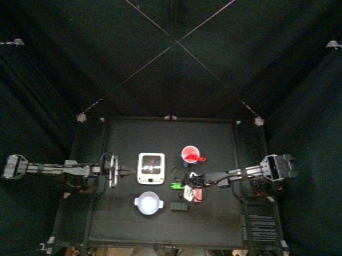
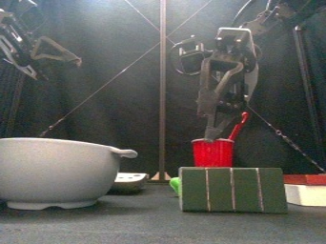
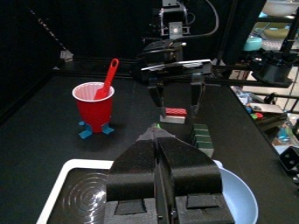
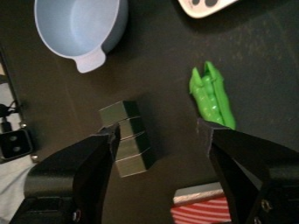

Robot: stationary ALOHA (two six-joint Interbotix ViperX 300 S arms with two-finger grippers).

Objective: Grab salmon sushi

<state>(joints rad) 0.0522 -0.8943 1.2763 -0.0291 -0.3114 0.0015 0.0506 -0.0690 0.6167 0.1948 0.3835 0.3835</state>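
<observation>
Spread wide and empty, the right fingers [image 4: 163,166] hang over the salmon sushi [image 4: 205,210], apparently lining up a grab. The sushi lies on the tabletop [image 4: 263,79], a green item [image 4: 212,94] toward ten o'clock and segmented blocks [image 4: 126,136] at eight. The left fingers [image 3: 163,153] hang pressed together just left of the white cooktop.
</observation>
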